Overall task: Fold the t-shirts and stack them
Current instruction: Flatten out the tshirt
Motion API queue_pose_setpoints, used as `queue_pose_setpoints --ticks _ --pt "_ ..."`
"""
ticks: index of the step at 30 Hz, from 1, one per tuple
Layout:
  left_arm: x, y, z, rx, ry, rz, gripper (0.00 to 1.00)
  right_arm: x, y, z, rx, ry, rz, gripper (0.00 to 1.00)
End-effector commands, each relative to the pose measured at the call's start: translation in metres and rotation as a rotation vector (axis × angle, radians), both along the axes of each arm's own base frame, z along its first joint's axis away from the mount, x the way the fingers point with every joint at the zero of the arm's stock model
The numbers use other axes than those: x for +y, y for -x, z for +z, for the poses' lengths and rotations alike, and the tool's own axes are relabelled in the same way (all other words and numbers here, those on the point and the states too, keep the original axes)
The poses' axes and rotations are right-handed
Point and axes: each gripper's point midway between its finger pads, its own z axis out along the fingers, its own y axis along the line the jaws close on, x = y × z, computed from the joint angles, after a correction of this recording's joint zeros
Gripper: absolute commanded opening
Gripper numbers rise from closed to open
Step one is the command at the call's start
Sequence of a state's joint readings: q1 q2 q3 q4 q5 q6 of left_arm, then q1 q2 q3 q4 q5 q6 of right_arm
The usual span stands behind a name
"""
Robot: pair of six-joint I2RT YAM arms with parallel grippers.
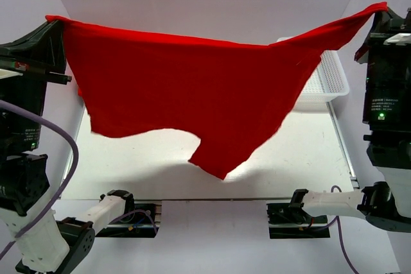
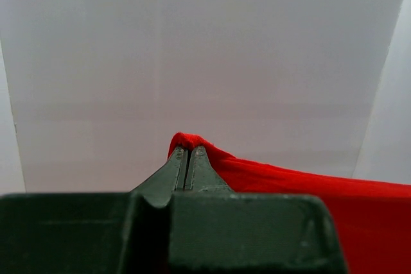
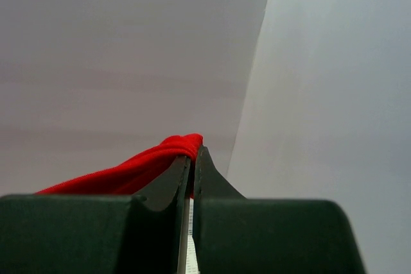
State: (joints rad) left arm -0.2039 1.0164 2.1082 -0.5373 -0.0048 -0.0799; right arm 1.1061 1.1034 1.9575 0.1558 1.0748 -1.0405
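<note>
One bright red t-shirt (image 1: 192, 94) hangs spread in the air between my two arms, high above the table. My left gripper (image 1: 52, 22) is shut on its upper left corner, and my right gripper (image 1: 382, 9) is shut on its upper right corner. The cloth sags in the middle and a pointed part hangs lowest at centre. In the left wrist view the red t-shirt (image 2: 308, 190) bunches over the tip of the shut left gripper (image 2: 188, 152). The right wrist view shows the t-shirt (image 3: 141, 168) folded over the tip of the shut right gripper (image 3: 192, 153).
A white mesh basket (image 1: 331, 81) stands at the back right of the table, partly behind the shirt. The white table surface (image 1: 302, 158) lies below, with a rail along its right edge (image 1: 343, 145). White walls close in the back and sides.
</note>
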Motion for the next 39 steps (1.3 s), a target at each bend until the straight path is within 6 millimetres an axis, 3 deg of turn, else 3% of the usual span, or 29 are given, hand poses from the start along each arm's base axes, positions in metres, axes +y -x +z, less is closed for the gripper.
queue_pose_setpoints --ticks 1,4,5,6,11,14,16,17,18,19,20,21,22,23,24,26,28,29,30,32,34,35,36,37,38,39 --pt "0.006 -0.043 -0.017 0.075 0.002 0.079 0.00 -0.004 -0.001 0.007 -0.049 0.006 -0.096 0.00" --pt "0.014 -0.081 -0.037 0.162 0.035 0.152 0.00 0.014 -0.010 0.006 -0.061 0.000 -0.106 0.00" --pt "0.014 -0.107 -0.050 0.210 0.042 0.183 0.00 0.026 -0.015 0.003 -0.071 0.013 -0.096 0.00" --pt "0.011 -0.120 -0.056 0.236 0.035 0.184 0.00 0.027 -0.014 0.006 -0.086 0.020 -0.090 0.00" --pt "0.002 -0.202 -0.098 0.399 0.011 0.219 0.00 0.073 -0.041 -0.014 -0.089 0.082 -0.062 0.00" --pt "0.004 -0.229 -0.111 0.446 0.026 0.260 0.00 0.089 -0.075 -0.030 -0.062 0.120 -0.105 0.00" --pt "0.001 -0.257 -0.132 0.501 0.002 0.275 0.00 0.111 -0.110 -0.051 -0.015 0.176 -0.079 0.00" --pt "-0.001 -0.266 -0.141 0.521 -0.005 0.277 0.00 0.111 -0.129 -0.067 0.042 0.198 -0.080 0.00" --pt "0.002 -0.282 -0.154 0.551 -0.009 0.298 0.00 0.132 -0.157 -0.090 0.089 0.226 -0.060 0.00" --pt "0.001 -0.288 -0.157 0.557 -0.011 0.298 0.00 0.113 -0.178 -0.094 0.101 0.224 -0.111 0.00" --pt "0.004 -0.295 -0.158 0.555 -0.013 0.327 0.00 0.113 -0.191 -0.101 0.128 0.207 -0.104 0.00" --pt "0.003 -0.302 -0.160 0.553 -0.013 0.327 0.00 0.127 -0.223 -0.122 0.175 0.239 -0.108 0.00" --pt "0.007 -0.321 -0.173 0.574 -0.023 0.351 0.00 0.109 -0.244 -0.124 0.179 0.245 -0.131 0.00" --pt "0.005 -0.330 -0.174 0.568 -0.021 0.351 0.00 0.109 -0.256 -0.127 0.190 0.246 -0.124 0.00" --pt "0.010 -0.335 -0.162 0.532 -0.025 0.358 0.00 0.111 -0.271 -0.121 0.139 0.214 -0.109 0.00" --pt "0.010 -0.359 -0.153 0.472 -0.017 0.360 0.00 0.085 -0.282 -0.101 0.069 0.150 -0.138 0.00" --pt "0.008 -0.364 -0.137 0.402 -0.007 0.332 0.00 0.077 -0.282 -0.057 -0.071 0.087 -0.074 0.00" --pt "0.013 -0.357 -0.109 0.313 0.035 0.320 0.00 0.079 -0.276 -0.035 -0.145 0.112 -0.023 0.00" --pt "0.011 -0.359 -0.102 0.284 0.034 0.281 0.00 0.073 -0.264 -0.011 -0.229 0.092 -0.030 0.00" --pt "0.006 -0.342 -0.067 0.172 0.053 0.241 0.00 0.067 -0.245 0.016 -0.306 0.129 -0.011 0.00" --pt "0.012 -0.323 -0.044 0.104 0.057 0.244 0.00 0.061 -0.233 0.029 -0.354 0.110 -0.013 0.00" --pt "0.009 -0.315 -0.037 0.089 0.049 0.226 0.00 0.056 -0.215 0.041 -0.377 0.119 0.001 0.00" --pt "0.007 -0.312 -0.036 0.088 0.027 0.223 0.00 0.053 -0.217 0.035 -0.341 0.118 0.004 0.00" --pt "0.008 -0.308 -0.037 0.098 0.025 0.223 0.00 0.062 -0.238 0.000 -0.235 0.145 0.023 0.00" --pt "0.008 -0.304 -0.044 0.124 0.019 0.224 0.00 0.056 -0.221 0.002 -0.215 0.152 0.029 0.00" --pt "0.007 -0.304 -0.055 0.161 -0.003 0.220 0.00 0.061 -0.235 -0.031 -0.131 0.169 0.039 0.00"
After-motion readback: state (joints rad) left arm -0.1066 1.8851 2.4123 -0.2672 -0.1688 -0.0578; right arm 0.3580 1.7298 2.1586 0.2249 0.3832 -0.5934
